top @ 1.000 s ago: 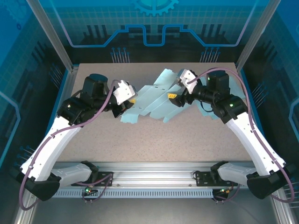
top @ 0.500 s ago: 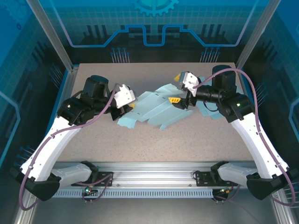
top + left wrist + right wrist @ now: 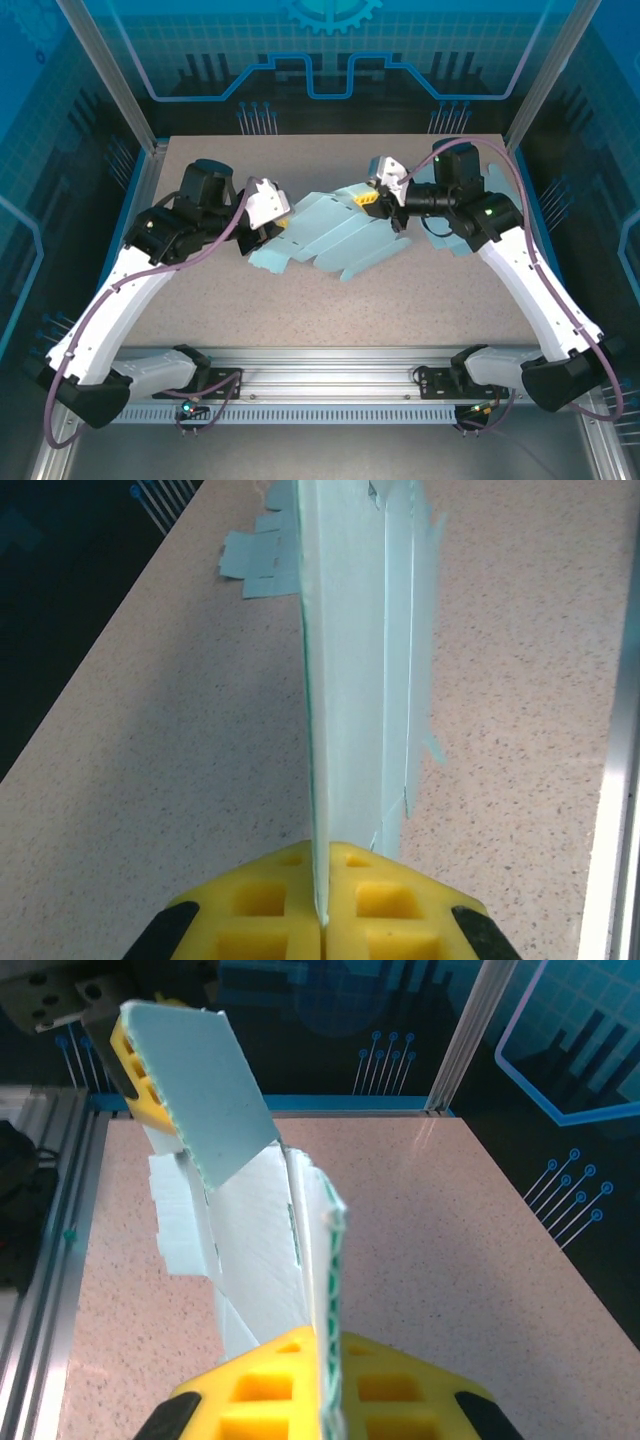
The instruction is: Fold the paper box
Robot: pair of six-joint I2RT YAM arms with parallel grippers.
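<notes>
The paper box is a flat light-blue corrugated blank (image 3: 335, 235) stretched between both grippers, high over the table. My left gripper (image 3: 277, 224) is shut on its left edge. In the left wrist view the yellow pads (image 3: 270, 910) pinch the sheet (image 3: 350, 660), which runs edge-on away from the camera. My right gripper (image 3: 372, 198) is shut on the back right edge. In the right wrist view its pads (image 3: 400, 1390) clamp a doubled layer of the blank (image 3: 255, 1250), and a raised flap (image 3: 195, 1080) stands at the far end beside the left gripper's yellow pad (image 3: 135, 1055).
A second light-blue paper piece (image 3: 442, 238) lies on the speckled table (image 3: 300, 310) under the right arm, also seen far off as flat paper (image 3: 258, 558). An aluminium rail (image 3: 330, 375) runs along the near edge. Frame posts stand at the back corners.
The right gripper has moved a little and turned, and the lifted right part of the blank has come down flatter. The left gripper has barely moved and keeps its hold.
</notes>
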